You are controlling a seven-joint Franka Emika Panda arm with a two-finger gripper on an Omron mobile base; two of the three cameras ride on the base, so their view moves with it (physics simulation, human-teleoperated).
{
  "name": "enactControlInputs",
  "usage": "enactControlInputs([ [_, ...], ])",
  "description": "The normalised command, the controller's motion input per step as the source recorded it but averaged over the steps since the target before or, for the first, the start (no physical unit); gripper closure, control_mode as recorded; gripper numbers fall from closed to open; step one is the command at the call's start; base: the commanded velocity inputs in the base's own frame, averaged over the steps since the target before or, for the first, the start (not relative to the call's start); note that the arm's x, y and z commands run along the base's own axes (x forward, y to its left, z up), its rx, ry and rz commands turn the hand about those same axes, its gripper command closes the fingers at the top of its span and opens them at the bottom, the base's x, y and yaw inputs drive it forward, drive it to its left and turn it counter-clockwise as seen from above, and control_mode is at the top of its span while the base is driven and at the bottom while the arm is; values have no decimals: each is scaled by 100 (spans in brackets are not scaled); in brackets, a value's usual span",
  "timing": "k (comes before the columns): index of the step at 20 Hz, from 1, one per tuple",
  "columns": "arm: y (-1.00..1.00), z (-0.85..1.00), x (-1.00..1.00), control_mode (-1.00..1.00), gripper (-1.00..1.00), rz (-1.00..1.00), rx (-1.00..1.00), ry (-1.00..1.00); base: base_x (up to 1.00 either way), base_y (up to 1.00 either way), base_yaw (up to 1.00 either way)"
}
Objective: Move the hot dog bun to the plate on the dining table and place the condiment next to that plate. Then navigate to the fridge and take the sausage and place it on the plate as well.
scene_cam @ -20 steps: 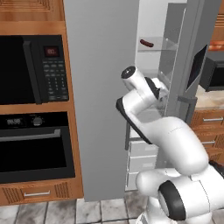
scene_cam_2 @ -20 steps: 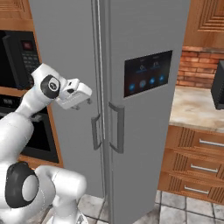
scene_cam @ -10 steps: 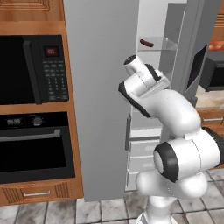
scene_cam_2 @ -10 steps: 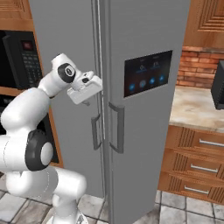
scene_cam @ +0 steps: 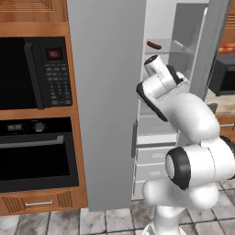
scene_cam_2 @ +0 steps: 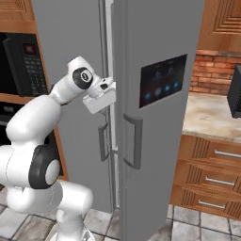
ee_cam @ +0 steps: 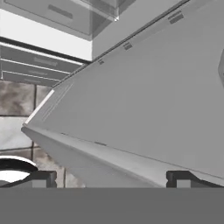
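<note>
The fridge (scene_cam: pixel 105 92) stands with its left door shut and its right door (scene_cam_2: pixel 160 117) swung open, so the white inside shows. The sausage (scene_cam: pixel 153 45), small and dark reddish-brown, lies on an upper glass shelf (scene_cam: pixel 172 46). My arm (scene_cam: pixel 183 114) reaches into the opening below and to the right of the sausage. My gripper (scene_cam_2: pixel 107 94) sits at the gap between the two doors. In the hand view my gripper (ee_cam: pixel 111 179) is open, its fingertips (ee_cam: pixel 41 178) wide apart with nothing between them, looking along the open door's inner face.
A black microwave (scene_cam: pixel 36 73) and an oven (scene_cam: pixel 36 151) fill the wooden cabinet left of the fridge. White fridge drawers (scene_cam: pixel 151 156) sit low inside. Right of the open door runs a marble counter (scene_cam_2: pixel 212 115) over wooden drawers (scene_cam_2: pixel 212 174). The floor is tiled.
The arm has swung round and carried the hand forward, from in front of the shut left door into the gap at the open door. The gripper stays open. The fridge's right door has swung open wider; the sausage has not moved.
</note>
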Motion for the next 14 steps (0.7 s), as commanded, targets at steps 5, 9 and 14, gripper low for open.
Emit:
enactControlInputs([
  [5,-80,0,-58,-100,-100,0,4,-2,0,0,0],
  [9,-95,0,-38,-100,-100,0,9,0,0,0,0],
  [14,-79,0,-16,-100,-100,0,9,0,0,0,0],
])
